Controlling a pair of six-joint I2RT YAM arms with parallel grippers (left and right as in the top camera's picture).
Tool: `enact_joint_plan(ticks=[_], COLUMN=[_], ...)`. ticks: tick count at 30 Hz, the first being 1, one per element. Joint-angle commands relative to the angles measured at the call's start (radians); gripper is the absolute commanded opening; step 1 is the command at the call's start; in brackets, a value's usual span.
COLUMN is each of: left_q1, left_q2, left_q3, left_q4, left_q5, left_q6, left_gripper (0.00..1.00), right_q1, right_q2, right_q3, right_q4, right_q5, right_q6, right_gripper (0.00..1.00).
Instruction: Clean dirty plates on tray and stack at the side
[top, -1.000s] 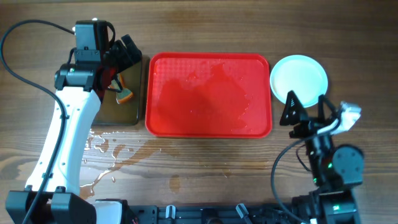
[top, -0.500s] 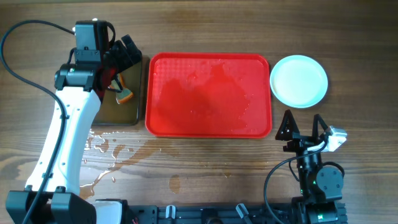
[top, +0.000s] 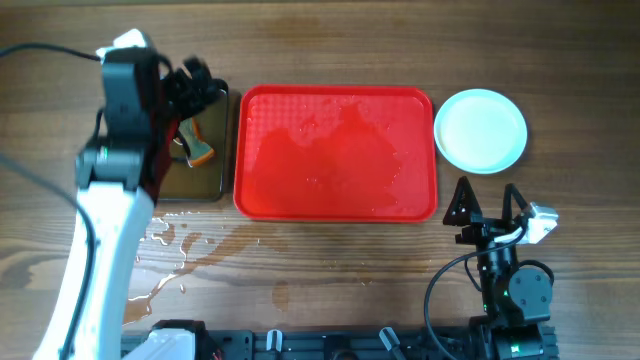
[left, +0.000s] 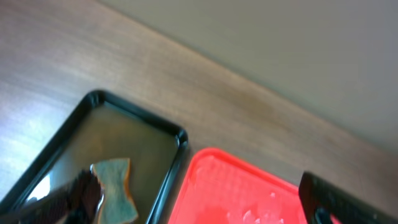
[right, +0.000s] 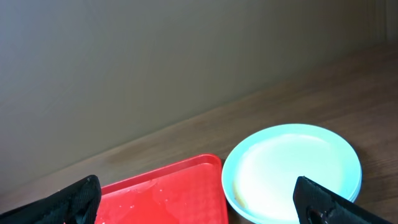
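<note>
Left arm has shifted since half a second ago | plates (top: 481, 130) stacked just right of tray (top: 335, 200), which is bare and wet | right gripper (top: 487, 197) nearer, fingers apart, empty | left gripper (top: 196, 82) fingers apart above pan (top: 226, 150), sponge (top: 198, 150) lying in it | task looks done.

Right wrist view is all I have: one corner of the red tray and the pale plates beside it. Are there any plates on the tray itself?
Observer: None. Overhead, the red tray holds only wet patches; the plates sit on the table off its right end.
Operator: Where is the left gripper?
Observer: The left gripper is over the black pan on the tray's other side, fingers apart with nothing between them.
Operator: Anything in that pan?
Observer: A sponge lies in brownish liquid.
Operator: Is the table dry?
Observer: No, a puddle lies on the wood in front of the pan.
</note>
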Motion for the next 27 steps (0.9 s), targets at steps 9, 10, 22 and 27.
enact_joint_plan(ticks=[9,10,22,27], left_q1=[0.063,0.070,0.107,0.108], left_q2=[-0.873,-0.929,-1.249,-1.248], left_q3=[-1.004,-1.030,-1.135,-1.135], left_q4=[0.533,0.528,0.344,0.344], left_q5=[-0.020,-0.021,0.029,0.029], left_q6=[0.028,0.031,0.105,0.105], left_gripper=[1.00,1.00,1.00,1.00], right_q1=[0.005,0.005,0.005,0.005], right_q2=[-0.012,-0.012,-0.012,-0.012], right_q3=[-0.002,-0.002,-0.002,-0.002], right_q4=[0.003,0.003,0.003,0.003], right_q5=[0.000,0.000,0.000,0.000], right_q6=[-0.017,-0.017,-0.017,-0.018], right_gripper=[1.00,1.00,1.00,1.00])
